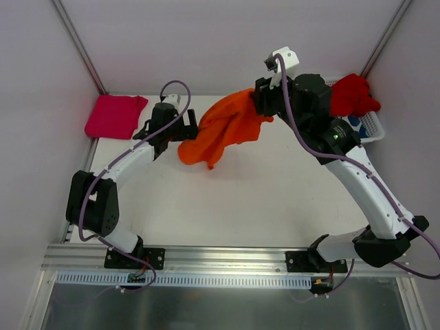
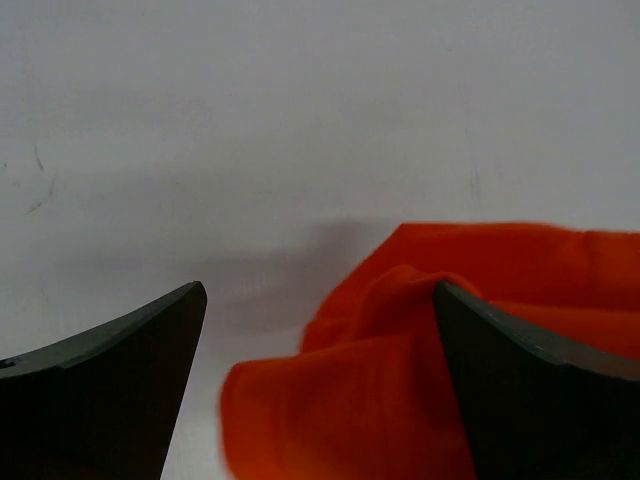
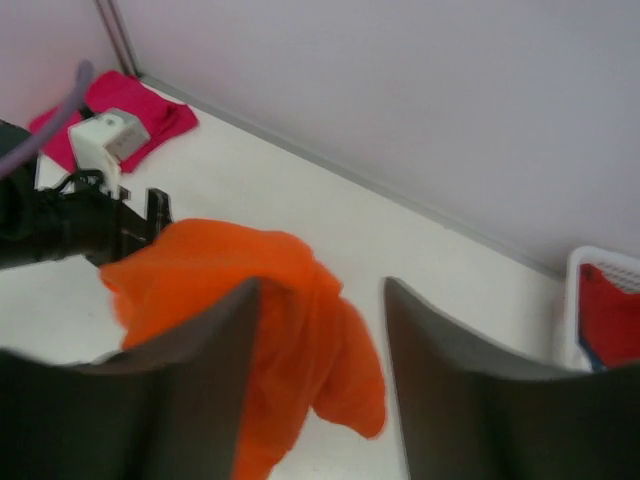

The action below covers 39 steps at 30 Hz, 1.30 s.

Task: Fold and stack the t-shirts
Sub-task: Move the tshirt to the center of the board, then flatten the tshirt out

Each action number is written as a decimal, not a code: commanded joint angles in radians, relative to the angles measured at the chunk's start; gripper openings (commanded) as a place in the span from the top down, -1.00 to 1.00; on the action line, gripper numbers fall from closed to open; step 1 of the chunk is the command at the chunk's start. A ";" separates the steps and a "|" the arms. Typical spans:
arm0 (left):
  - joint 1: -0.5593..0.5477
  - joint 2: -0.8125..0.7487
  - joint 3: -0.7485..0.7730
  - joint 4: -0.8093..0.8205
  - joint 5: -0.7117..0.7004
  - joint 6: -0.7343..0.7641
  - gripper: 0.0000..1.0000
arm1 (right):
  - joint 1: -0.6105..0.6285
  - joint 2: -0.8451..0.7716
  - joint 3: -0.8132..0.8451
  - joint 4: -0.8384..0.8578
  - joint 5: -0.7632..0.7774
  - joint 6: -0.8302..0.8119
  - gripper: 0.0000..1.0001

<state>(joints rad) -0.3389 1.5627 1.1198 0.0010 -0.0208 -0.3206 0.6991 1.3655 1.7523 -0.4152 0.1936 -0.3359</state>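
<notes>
The orange t-shirt [image 1: 223,127] hangs bunched and crumpled from the right gripper, above the table, with one tail trailing toward the near edge. The left gripper [image 1: 187,126] sits low at the shirt's left margin. Its jaws are apart, with cloth between them and against the right-hand one, but nothing is pinched. The right gripper [image 1: 260,103] is over the shirt's right end, and its wrist view shows its jaws apart too, with cloth still in them.

A magenta t-shirt [image 1: 113,115] lies folded in the far left corner. A red t-shirt [image 1: 352,93] is heaped in the white basket [image 1: 375,127] at the far right corner, with a scrap of blue cloth [image 1: 353,122] under it.

The orange shirt looks light, limp and likely to sag. It probably won't hold a shape, and pulling one point would only drag the bunched cloth. It should be taken at two separated spots along a hem or at the shoulders, one per arm, then drawn taut and laid flat before folding. A shallow pinch may slip, so each grip should go in past the edge.
</notes>
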 commanded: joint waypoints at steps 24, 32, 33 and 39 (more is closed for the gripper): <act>-0.015 -0.047 -0.075 -0.047 -0.005 -0.035 -0.98 | -0.089 0.096 -0.214 0.032 0.024 0.162 -0.60; -0.078 0.025 -0.137 -0.052 -0.027 -0.084 -0.98 | -0.089 0.178 -0.376 0.075 -0.029 0.296 -0.55; -0.081 0.034 -0.138 -0.056 -0.019 -0.090 -0.98 | -0.089 0.178 -0.401 0.085 -0.029 0.304 -0.55; -0.130 0.008 -0.184 -0.068 -0.024 -0.116 -0.98 | -0.089 0.184 -0.457 0.084 -0.026 0.334 -0.55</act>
<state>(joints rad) -0.4438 1.6016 0.9588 -0.0608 -0.0349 -0.4038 0.6128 1.5703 1.3132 -0.3836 0.1780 -0.0505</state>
